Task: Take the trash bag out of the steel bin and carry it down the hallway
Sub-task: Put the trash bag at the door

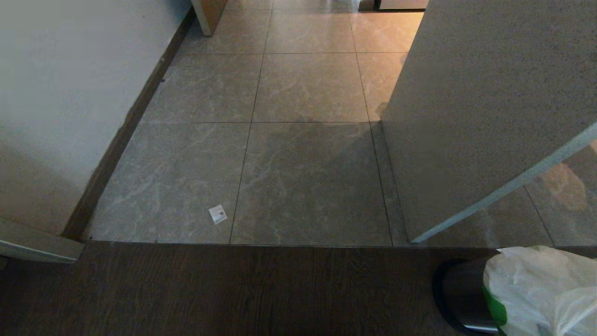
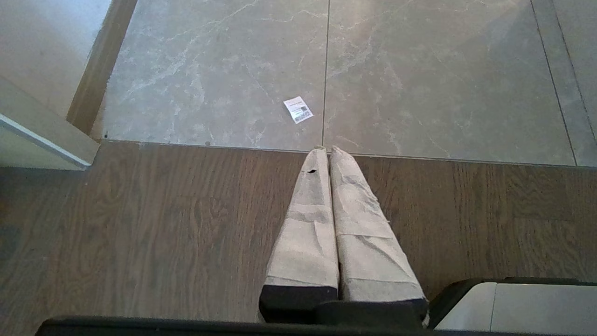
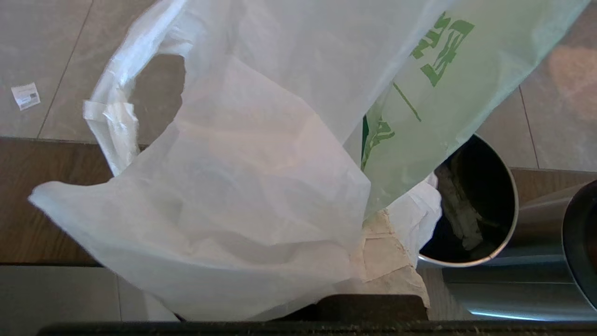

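Already the bag [image 3: 224,196] hangs above the bin [image 3: 480,224], pinched in the closed right hand [image 3: 387,261]. Thin, limp and light, it looks slippery; the handle loop [image 3: 112,116] seems the surest hold. Left hand [image 2: 326,151] closed, empty.

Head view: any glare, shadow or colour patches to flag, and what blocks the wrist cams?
Head view: warm orange light on the far tiled floor, broad shadow across the near tiles. Right wrist view: the trash bag fills most of the frame, an orange patch on the tiles beyond the steel bin. Left wrist view: evenly lit, the left gripper shut.
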Controlling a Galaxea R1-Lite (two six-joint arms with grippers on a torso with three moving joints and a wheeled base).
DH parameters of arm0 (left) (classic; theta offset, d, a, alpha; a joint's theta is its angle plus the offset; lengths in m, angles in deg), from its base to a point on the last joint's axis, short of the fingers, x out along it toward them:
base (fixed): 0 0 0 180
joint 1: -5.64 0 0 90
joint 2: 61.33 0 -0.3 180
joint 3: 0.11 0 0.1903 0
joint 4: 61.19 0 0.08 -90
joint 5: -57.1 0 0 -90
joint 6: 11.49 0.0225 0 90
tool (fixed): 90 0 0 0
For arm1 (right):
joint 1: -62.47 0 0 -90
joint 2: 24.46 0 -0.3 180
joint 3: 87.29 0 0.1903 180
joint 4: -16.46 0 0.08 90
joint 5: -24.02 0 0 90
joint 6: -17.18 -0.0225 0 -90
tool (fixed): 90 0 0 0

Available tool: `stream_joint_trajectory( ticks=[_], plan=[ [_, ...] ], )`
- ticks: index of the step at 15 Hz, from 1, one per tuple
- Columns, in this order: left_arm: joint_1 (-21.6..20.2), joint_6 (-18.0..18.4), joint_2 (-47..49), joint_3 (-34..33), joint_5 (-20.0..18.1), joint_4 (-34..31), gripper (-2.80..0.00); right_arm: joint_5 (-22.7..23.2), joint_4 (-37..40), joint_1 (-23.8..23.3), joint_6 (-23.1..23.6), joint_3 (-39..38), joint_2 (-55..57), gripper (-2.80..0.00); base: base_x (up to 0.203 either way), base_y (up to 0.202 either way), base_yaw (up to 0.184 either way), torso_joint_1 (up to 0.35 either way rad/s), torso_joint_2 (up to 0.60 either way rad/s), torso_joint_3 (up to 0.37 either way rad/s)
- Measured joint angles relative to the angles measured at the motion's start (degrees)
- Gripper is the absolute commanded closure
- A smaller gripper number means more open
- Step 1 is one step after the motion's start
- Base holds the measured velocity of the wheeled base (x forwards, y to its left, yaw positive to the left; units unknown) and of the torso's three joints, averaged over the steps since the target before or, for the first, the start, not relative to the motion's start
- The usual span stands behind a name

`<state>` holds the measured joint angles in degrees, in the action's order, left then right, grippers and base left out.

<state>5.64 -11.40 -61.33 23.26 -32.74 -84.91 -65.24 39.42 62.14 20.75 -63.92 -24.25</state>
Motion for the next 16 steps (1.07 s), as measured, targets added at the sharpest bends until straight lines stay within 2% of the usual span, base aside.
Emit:
stream_joint_trajectory(
  ticks=[5,16],
  plan=[
    [0.0,0.0,0.0,0.0,0.0,0.0,0.0,-0.4,0.3,0.0,-3.0,0.0,-0.3,0.0,0.0,0.0,0.0,0.0,0.0,0.0],
    [0.0,0.0,0.0,0.0,0.0,0.0,0.0,-0.3,0.3,-0.1,-3.1,0.0,-0.4,0.0,0.0,0.0,0.0,0.0,0.0,0.0]
  ],
)
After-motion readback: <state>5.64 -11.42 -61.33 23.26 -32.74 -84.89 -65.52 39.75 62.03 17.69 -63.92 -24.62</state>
